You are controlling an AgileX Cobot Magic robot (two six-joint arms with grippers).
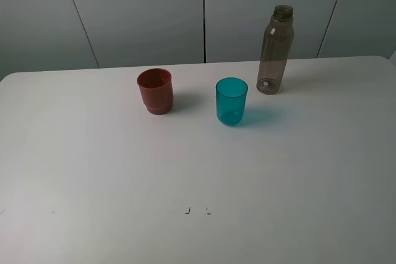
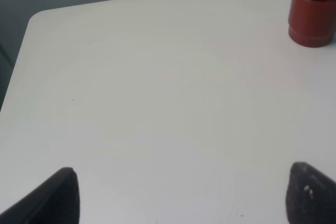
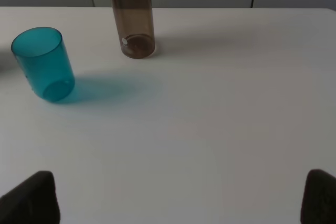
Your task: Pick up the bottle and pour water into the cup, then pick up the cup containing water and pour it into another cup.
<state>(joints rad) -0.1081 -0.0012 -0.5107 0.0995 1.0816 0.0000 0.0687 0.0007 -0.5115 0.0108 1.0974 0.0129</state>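
Obstacles: opaque red-brown plastic cup [image 1: 154, 91], teal translucent plastic tumbler [image 1: 231, 101] and tall smoky grey-brown plastic bottle [image 1: 274, 50] stand upright in a loose row toward the far side of the white table [image 1: 93, 171] | Gaps: open space between each | Free room: whole near half bare

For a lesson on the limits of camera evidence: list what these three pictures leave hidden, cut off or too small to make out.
- Bottle: right wrist view's frame edge cuts off its neck and top.
- Red-brown cup: left wrist view's edge clips its side.
- Both arms: outside the exterior high view; wrist views show only dark tips of open jaws.
- Two tiny marks on the table: too small to identify.
- Water level in the bottle: not discernible in any view.
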